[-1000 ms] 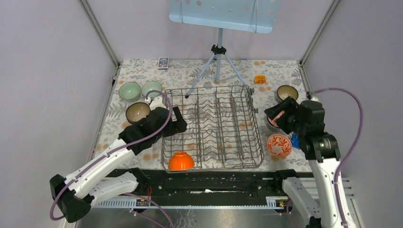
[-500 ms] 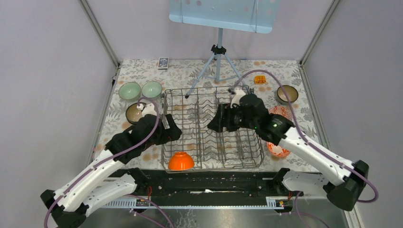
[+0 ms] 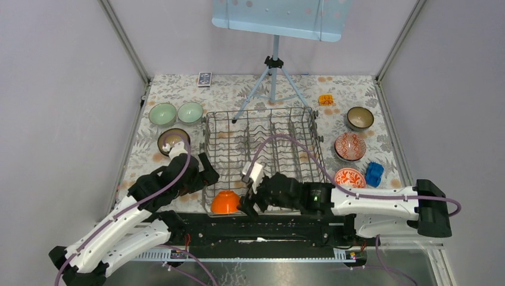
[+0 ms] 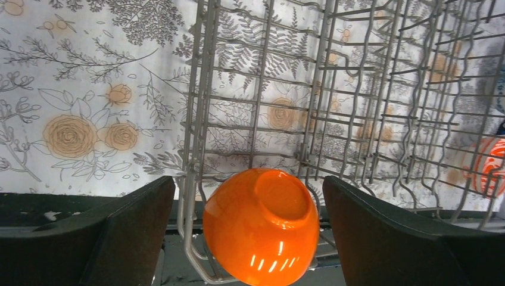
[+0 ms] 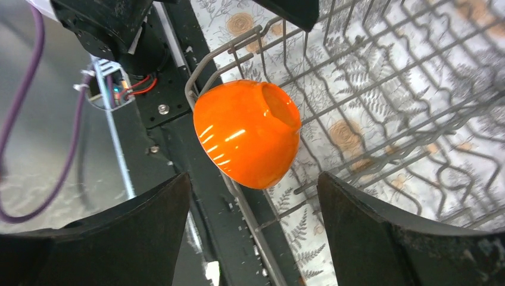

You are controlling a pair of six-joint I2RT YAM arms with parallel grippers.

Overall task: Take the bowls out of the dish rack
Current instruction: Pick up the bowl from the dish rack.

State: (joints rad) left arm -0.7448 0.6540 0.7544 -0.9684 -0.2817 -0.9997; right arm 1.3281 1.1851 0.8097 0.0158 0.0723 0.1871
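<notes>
One orange bowl (image 3: pixel 226 202) lies upside down in the near left corner of the grey wire dish rack (image 3: pixel 280 149). My left gripper (image 3: pixel 206 171) hangs open over the rack's left side. In the left wrist view the orange bowl (image 4: pixel 261 223) sits between the wide-apart fingers (image 4: pixel 113 232), touching neither. My right gripper (image 3: pixel 246 203) is open just right of the bowl. In the right wrist view the orange bowl (image 5: pixel 247 134) rests on the rack's rim (image 5: pixel 250 208), beyond the fingertips (image 5: pixel 387 238). Other bowls stand on the table.
Two pale green bowls (image 3: pixel 162 114) and a dark brown bowl (image 3: pixel 172 140) stand left of the rack. A brown bowl (image 3: pixel 359 118) and two red-patterned bowls (image 3: pixel 350 146) stand right, beside a blue object (image 3: pixel 373 173). A tripod (image 3: pixel 273 77) stands behind the rack.
My right arm swung from the table's right side across the rack to its near left corner, jaws widening. My left gripper drew back toward the near edge along the rack's left side.
</notes>
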